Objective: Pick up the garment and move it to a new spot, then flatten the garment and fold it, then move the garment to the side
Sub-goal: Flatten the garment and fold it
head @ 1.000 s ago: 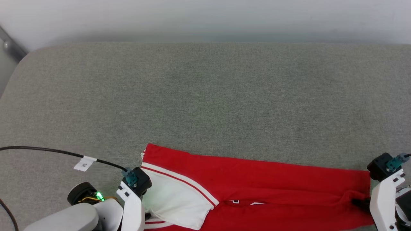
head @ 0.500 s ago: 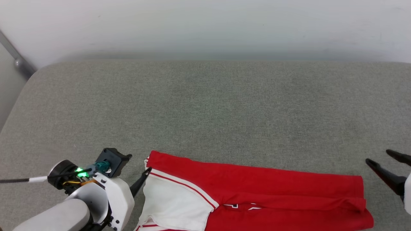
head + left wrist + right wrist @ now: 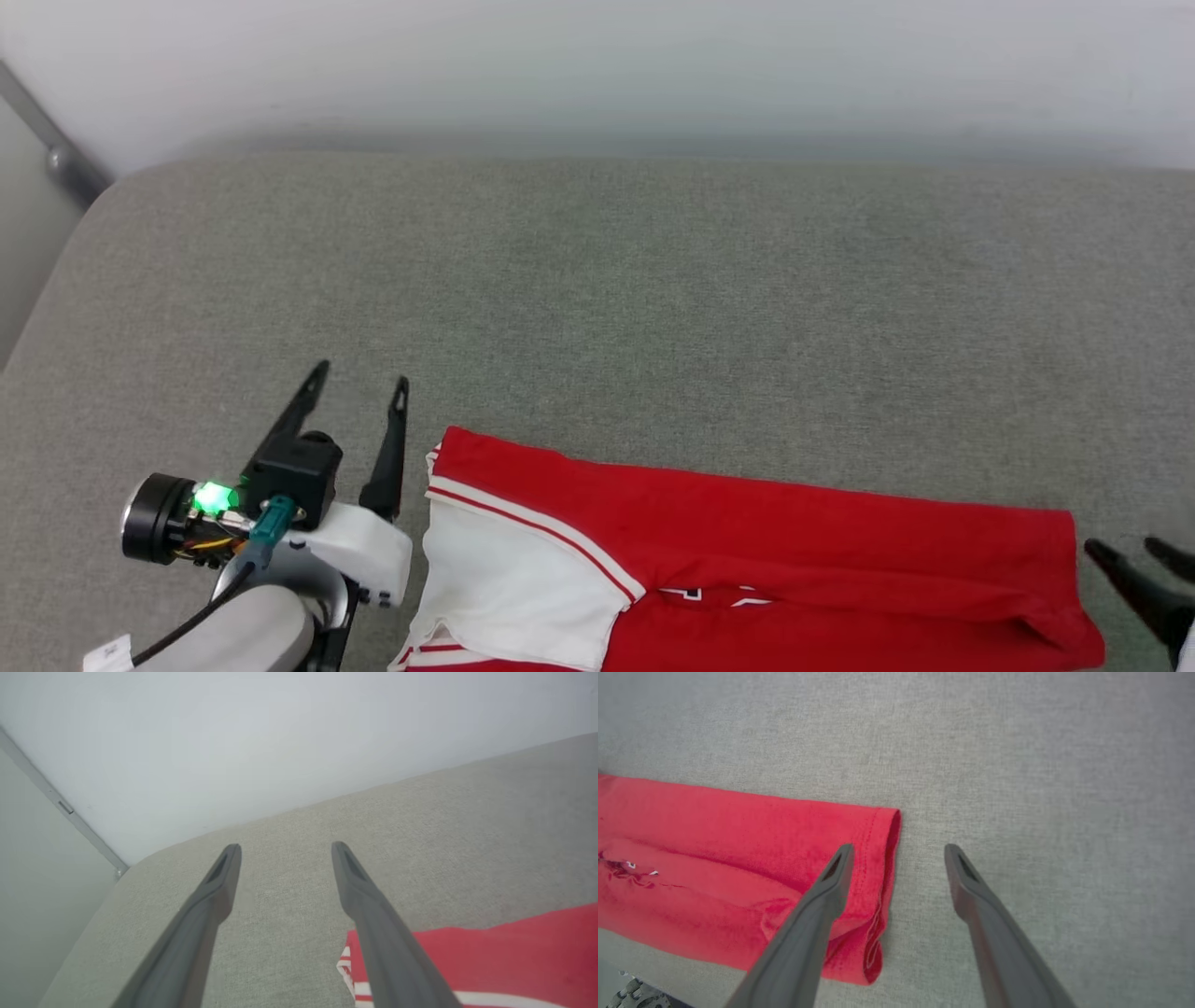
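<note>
1. On the left, my left gripper (image 3: pixel 362 373) hung with its fingers spread and empty, just beside the garment's (image 3: pixel 794 541) white sleeve (image 3: pixel 504 579).
2. Its wrist camera gave me the garment's striped corner (image 3: pixel 348 970) close up.
3. The head camera gave me both ends: the garment lay folded along the grey cushion's (image 3: pixel 597 308) near edge, long axis left to right, sleeve leftward, hem rightward.
4. The right wrist camera showed the hem's (image 3: pixel 892 849) doubled layers.
5. My right gripper (image 3: pixel 1123 546) stood spread and empty, just past the hem.
</note>
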You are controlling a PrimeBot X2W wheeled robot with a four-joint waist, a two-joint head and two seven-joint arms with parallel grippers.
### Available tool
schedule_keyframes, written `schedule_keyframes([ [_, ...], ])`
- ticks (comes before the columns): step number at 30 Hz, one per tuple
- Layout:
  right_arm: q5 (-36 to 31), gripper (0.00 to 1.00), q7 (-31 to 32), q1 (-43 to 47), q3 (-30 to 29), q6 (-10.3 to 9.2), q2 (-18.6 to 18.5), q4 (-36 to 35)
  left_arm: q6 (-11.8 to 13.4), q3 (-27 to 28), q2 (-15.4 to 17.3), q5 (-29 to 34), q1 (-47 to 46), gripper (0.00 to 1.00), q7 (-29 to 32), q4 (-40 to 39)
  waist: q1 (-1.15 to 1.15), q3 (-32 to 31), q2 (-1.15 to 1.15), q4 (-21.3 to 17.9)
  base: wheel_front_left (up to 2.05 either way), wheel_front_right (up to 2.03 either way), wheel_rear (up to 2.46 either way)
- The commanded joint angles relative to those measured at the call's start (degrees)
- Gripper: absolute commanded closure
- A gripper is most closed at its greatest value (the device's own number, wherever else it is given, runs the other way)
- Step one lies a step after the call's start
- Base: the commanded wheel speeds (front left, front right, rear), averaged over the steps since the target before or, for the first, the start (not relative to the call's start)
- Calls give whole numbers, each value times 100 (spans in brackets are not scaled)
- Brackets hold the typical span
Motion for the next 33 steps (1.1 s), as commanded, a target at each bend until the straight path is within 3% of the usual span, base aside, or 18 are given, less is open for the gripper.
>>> schedule_keyframes([
  [1,23,0,105,109,-49,-5,135,52,192,365,-190,198,185,0,-36,-72,0,78,0,46,0,0,0],
  [4,44,0,271,179,-56,-5,364,156,302,946,-449,617,553,0,-40,-184,0,144,0,88,0,0,0],
  [8,87,0,467,213,3,-5,586,370,229,1644,-832,1100,998,0,-42,-294,0,193,0,147,0,0,0],
  [15,262,0,893,261,541,-1,942,672,-95,2671,-1404,1940,1704,0,-43,-372,0,214,0,233,0,0,0],
  [23,465,0,1013,141,1032,31,1016,654,-443,3463,-2007,2680,2196,0,-43,-423,0,200,0,254,0,0,0],
  [25,469,73,928,50,1064,31,958,674,-546,3636,-2169,2854,2320,0,-43,-460,0,184,0,247,0,0,0],
  [26,492,100,908,17,1068,31,930,687,-601,3711,-2249,2937,2378,0,-43,-477,0,173,0,247,0,0,0],
  [33,553,100,644,-170,930,-4,525,674,-946,4189,-2690,3379,2770,0,-40,-526,0,12,0,210,0,0,0],
])
